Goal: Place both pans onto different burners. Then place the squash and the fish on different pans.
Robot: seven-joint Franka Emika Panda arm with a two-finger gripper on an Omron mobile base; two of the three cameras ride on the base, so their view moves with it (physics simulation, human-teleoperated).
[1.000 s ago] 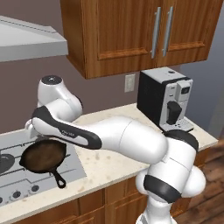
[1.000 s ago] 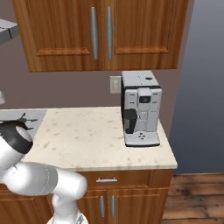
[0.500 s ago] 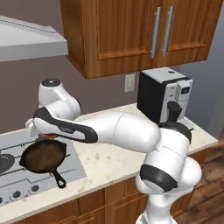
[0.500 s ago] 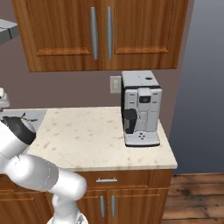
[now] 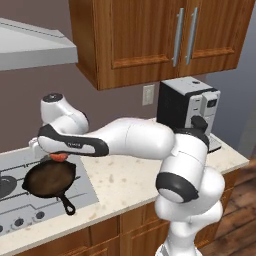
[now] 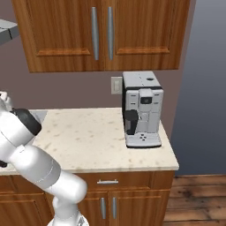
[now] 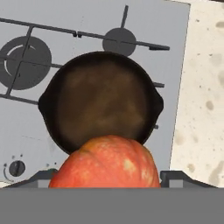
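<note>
While gripping the squash (image 7: 107, 162) wide in the end effector (image 7: 107, 183), just above the skillet (image 7: 100, 100) beneath on its burner, risks letting go off-centre, rolling squash over the rim onto cooktop (image 7: 170, 52) or worktop (image 7: 201, 87).

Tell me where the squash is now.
In the hand view the squash sits between the fingers, above the near rim of the brown skillet on the cooktop.

Even, soft rendered light; sharp, no glare
</note>
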